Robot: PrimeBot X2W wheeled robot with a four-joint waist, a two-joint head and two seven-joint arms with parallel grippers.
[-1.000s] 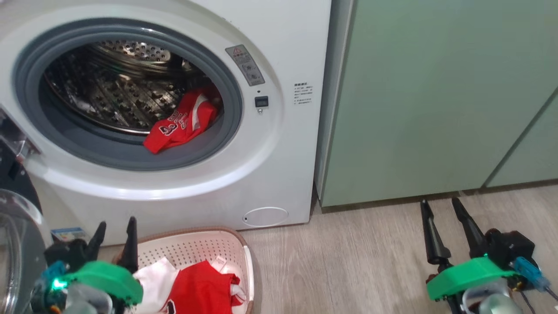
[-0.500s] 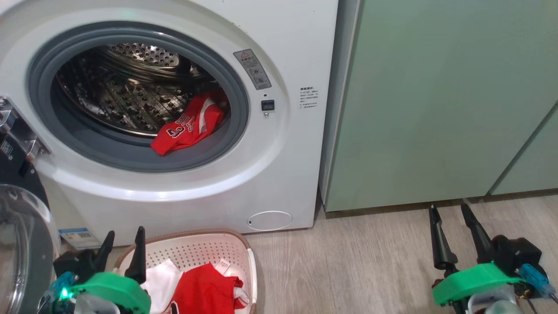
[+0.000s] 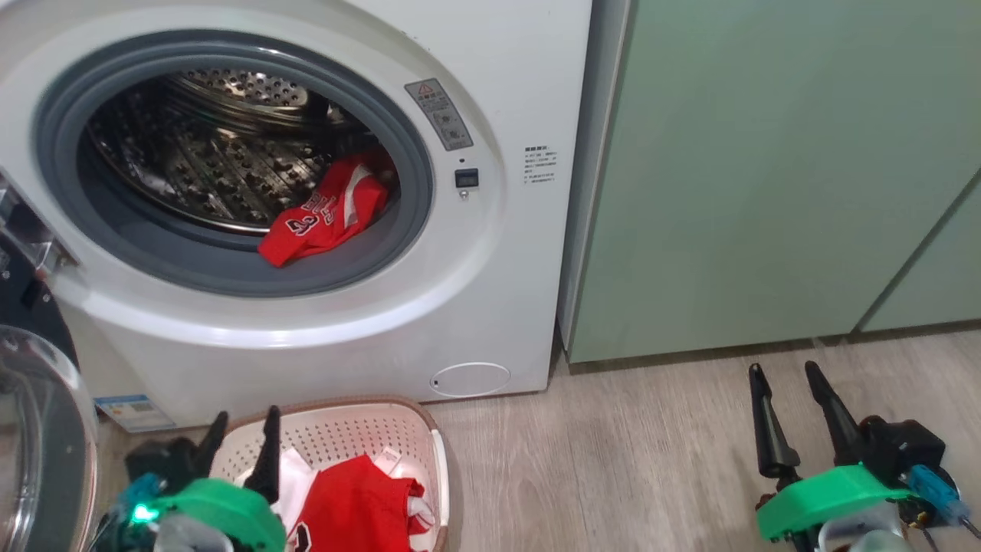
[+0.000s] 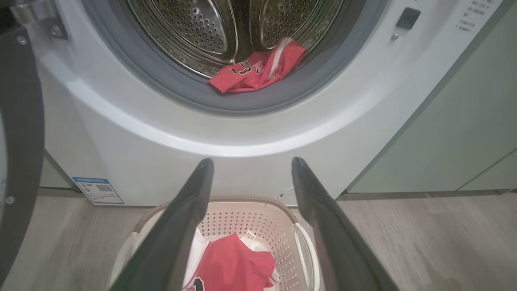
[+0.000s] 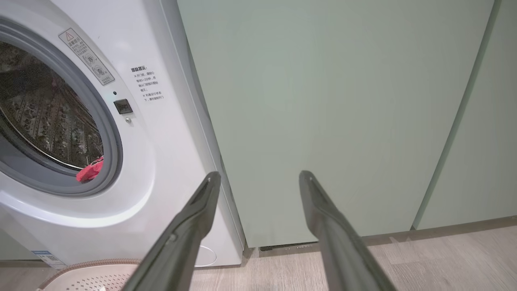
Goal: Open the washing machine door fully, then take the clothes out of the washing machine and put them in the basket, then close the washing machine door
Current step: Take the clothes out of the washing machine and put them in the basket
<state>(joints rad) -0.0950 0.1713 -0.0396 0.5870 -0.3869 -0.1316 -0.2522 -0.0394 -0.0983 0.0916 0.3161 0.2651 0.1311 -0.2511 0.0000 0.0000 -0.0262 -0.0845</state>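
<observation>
The washing machine (image 3: pixel 506 291) stands on the floor (image 3: pixel 613 460) with its round mouth open. The washing machine door (image 3: pixel 42 445) is swung out to the left, at the left edge of the head view, so the way into the drum (image 3: pixel 199 161) is free. A red jersey (image 3: pixel 322 218) lies at the lower right edge of the mouth. It is partly on the grey rubber ring (image 3: pixel 230 272) and partly in the steel drum.

The basket (image 3: pixel 345 429) sits on the floor right in front of the machine. Its back rim is close to the machine's bottom edge, under the mouth. More clothes (image 3: pixel 352 502), red and white, lie in the near part of the basket.

The left gripper (image 3: pixel 245 414) hangs over the basket's back left corner. Its two fingers are spread wide and hold nothing. In the left wrist view they point at the white front below the mouth, and the basket shows between them.

The right gripper (image 3: pixel 784 368) is far off to the right, over bare floor in front of the pale green cabinets (image 3: pixel 766 169). Its fingers are spread wide too, with nothing in them. A wide strip of floor lies between the basket's right rim and this gripper.
</observation>
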